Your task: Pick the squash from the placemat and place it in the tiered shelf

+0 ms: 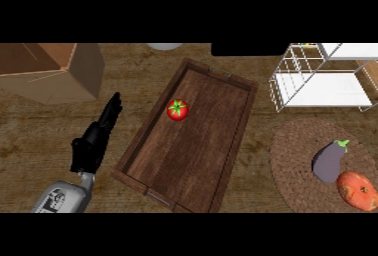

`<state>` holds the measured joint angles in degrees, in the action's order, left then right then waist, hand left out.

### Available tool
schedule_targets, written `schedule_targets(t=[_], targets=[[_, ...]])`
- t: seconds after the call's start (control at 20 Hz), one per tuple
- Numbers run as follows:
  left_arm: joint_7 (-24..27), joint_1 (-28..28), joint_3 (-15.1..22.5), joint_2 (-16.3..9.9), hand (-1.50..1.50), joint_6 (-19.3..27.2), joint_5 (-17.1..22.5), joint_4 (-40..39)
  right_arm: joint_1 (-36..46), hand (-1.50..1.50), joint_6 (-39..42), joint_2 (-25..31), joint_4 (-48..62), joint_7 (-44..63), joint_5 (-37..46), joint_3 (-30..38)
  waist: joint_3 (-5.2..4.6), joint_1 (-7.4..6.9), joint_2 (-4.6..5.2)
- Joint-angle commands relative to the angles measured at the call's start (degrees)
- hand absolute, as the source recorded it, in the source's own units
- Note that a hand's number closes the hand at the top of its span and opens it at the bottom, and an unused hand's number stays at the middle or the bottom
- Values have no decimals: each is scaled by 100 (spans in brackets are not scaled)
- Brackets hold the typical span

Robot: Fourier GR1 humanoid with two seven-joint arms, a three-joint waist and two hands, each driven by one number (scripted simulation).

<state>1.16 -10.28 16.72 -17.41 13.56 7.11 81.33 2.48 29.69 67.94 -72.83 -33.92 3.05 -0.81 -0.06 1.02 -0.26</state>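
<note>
An orange, rounded squash [357, 189] lies on the round brown woven placemat [295, 165] at the lower right, touching a purple eggplant [329, 160] just up-left of it. The white wire tiered shelf [325, 85] stands at the upper right, beyond the placemat. My left hand [96, 137] rests at the left of the counter with its fingers straight, pointing away from me, holding nothing. It is far from the squash. My right hand does not show.
A long wooden tray [214, 150] lies slantwise in the middle with a red tomato [177, 109] in it. A brown cardboard box [52, 70] sits at the upper left. A white round object [164, 46] peeks in at the top edge.
</note>
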Motion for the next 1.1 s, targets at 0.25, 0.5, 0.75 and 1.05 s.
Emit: schedule_targets(t=[0.25, 0.5, 0.75, 1.05], targets=[[160, -78, -223, 251, 0, -207, -245, -277, -1150, -150, -85, -249, -1093, 7, 448, 509, 2, -15, 11], [-295, -42, -375, 113, 0, -304, -333, 234, -1741, -150, -130, -530, -1714, 124, 464, 1044, 3, -18, 3], [-304, -283, -540, 241, 0, -375, -506, 9, -1922, -150, 82, -772, -1712, 71, 701, 1582, 4, -25, 13], [-196, 95, -514, 461, 0, -579, -597, 213, -1670, -150, 308, -1382, -1986, 398, 1141, 1563, 5, -81, 20]])
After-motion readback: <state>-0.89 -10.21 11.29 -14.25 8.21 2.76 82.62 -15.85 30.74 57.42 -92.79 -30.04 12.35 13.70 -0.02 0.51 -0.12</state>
